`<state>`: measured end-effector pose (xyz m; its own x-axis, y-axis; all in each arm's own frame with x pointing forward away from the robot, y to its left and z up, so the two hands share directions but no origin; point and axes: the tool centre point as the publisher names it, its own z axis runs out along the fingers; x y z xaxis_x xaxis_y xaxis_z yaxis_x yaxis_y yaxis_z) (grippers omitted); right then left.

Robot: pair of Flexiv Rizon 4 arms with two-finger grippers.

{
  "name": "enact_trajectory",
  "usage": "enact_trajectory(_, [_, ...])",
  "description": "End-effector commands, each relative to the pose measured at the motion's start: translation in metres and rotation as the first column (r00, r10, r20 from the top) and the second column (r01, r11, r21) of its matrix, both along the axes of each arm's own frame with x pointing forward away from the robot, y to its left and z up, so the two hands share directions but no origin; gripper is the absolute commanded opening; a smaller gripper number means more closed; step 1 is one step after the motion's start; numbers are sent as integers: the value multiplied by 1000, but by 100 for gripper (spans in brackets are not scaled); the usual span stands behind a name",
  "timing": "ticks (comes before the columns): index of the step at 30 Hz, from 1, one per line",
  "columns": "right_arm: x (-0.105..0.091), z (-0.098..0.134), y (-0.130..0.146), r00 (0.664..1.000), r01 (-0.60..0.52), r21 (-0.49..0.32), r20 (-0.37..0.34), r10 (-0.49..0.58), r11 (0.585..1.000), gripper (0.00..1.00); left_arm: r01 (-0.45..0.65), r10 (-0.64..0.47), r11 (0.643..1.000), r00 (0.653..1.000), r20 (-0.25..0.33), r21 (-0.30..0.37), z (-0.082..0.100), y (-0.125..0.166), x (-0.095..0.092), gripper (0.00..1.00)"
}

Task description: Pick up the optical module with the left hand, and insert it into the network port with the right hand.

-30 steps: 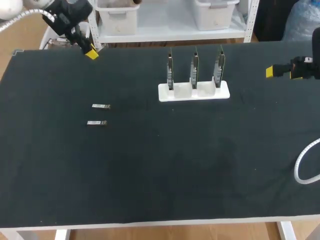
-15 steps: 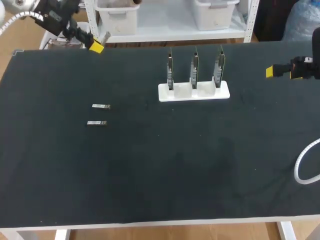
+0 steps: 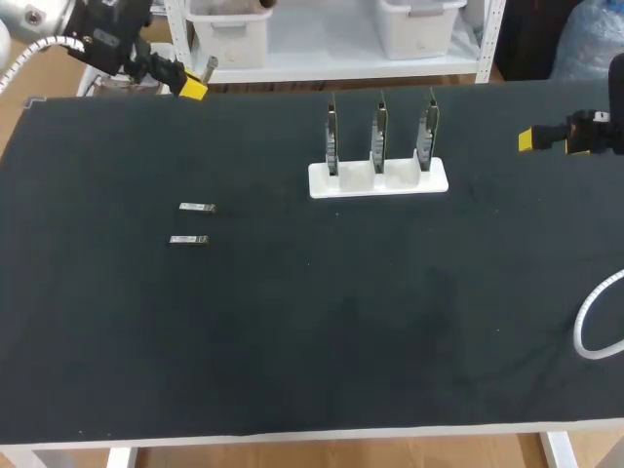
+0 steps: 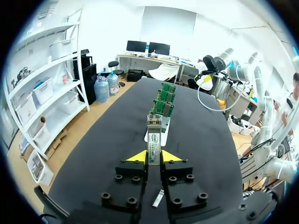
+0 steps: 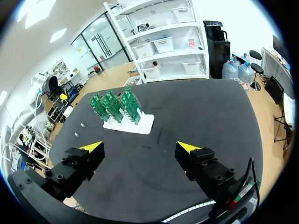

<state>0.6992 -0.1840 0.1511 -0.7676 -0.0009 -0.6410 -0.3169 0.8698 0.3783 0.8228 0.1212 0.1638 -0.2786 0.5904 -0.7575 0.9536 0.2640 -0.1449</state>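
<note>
Half done, at a guess: pinches the module (image 4: pixel 153 134) from two sides between the yellow tips of the left end effector (image 4: pixel 154 157), long axis out along the fingers, with most of the body ahead of them. Hangs over the far left corner of the table (image 3: pixel 312 341), well apart from the stand (image 3: pixel 378 179) and its three upright cards (image 3: pixel 378 132). Calls next, by the task, for a handover to the right end effector (image 5: pixel 139 147), spread wide and empty near the table's right edge, also well apart from the stand.

Bring both to meet over bare table between them, not above the cards. Present the module's free end crosswise to the right fingers, leaving enough body for a second pinch. Take it squarely on the flat sides, near the tail, with the plug end left free for the port. Cannot tell from these views which end that is, nor make out the port itself on the cards. Close the right fully before loosening the left. Beware a slip or twist at that instant, likely enough with a thing so small and smooth.

Keep clear of the far spare (image 3: pixel 197 208) and the near spare (image 3: pixel 188 240), lying side by side on the table's left, and of the cable loop (image 3: pixel 595 322) at its right edge.
</note>
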Motion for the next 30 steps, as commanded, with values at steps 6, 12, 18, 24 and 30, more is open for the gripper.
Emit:
enact_trajectory(6, [0, 0, 0, 1000, 1, 0, 0, -1, 1000, 100, -20, 20, 1000, 1000, 18, 3, 0, 0, -5, 0])
enact_trajectory(12, [0, 0, 0, 1000, 1, 0, 0, -1, 1000, 100, -13, 15, 999, 999, 28, -50, 4, -3, -7, 0])
enact_trajectory(18, [0, 0, 0, 1000, 1, 0, 0, -1, 1000, 100, 59, -55, 950, 998, 23, -306, 23, -26, -6, 0])
enact_trajectory(24, [0, 0, 0, 1000, 1, 0, 0, -1, 1000, 100, 164, -138, 914, 986, 94, -371, 39, -54, -9, 0])
enact_trajectory(30, [0, 0, 0, 1000, 1, 0, 0, -1, 1000, 100, 176, -133, 896, 982, 131, -407, 48, -73, -13, 0])
